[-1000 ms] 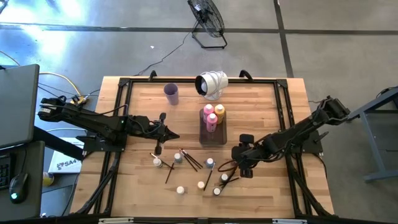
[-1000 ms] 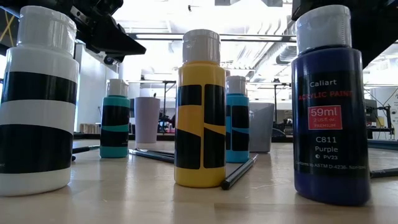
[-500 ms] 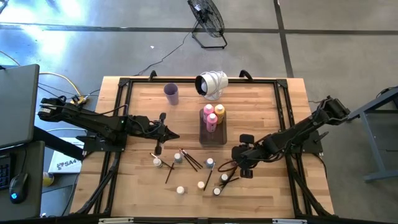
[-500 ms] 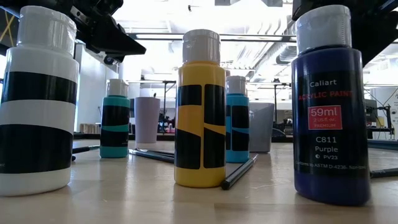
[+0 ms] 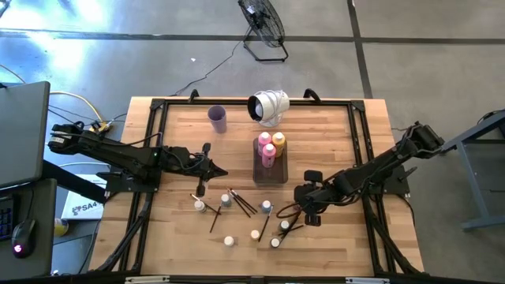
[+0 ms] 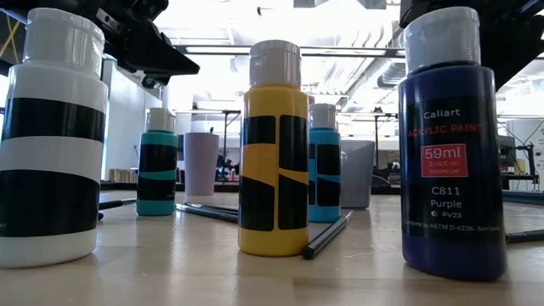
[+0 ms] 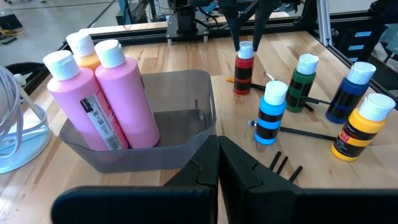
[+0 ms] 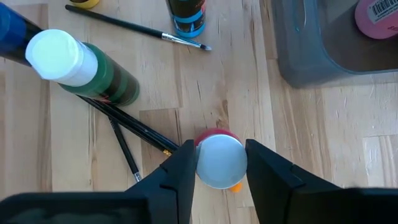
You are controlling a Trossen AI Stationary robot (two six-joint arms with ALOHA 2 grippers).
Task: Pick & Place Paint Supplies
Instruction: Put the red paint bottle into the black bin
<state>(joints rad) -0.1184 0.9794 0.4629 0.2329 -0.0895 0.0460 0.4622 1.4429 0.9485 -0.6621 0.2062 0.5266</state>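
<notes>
A wooden table (image 5: pixel 331 126) is sitting on a grey concrete floor, with a fan (image 5: pixel 263 22) standing beyond its far edge. We are looking down on a grey tray (image 5: pixel 270 170) at mid-table holding two pink bottles (image 5: pixel 267 147) and an orange one (image 5: pixel 278 142); the small bottles and brushes (image 5: pixel 241 202) are lying scattered on the near side of it, and a lilac cup (image 5: pixel 218 118) is standing farther back.

Our right gripper (image 8: pixel 217 158) is poised straight over a red bottle (image 8: pixel 214 138), its white cap (image 8: pixel 221 160) sitting between the two fingers (image 8: pixel 176 174), which are lying against the cap's sides or very nearly so. We judge the grip to be forming; whether it is firm we are unable to say. The bottle is standing upright, so its long axis is running up into the gripper, and the tray is lying just beyond it. The right arm is plainly the nearer one.

Our left gripper (image 7: pixel 217 163) is waiting pinched together beside the tray, facing the bottles.

The red bottle's body is mostly hidden under its cap. In the low view, big bottles are blocking the tray's contents.
</notes>
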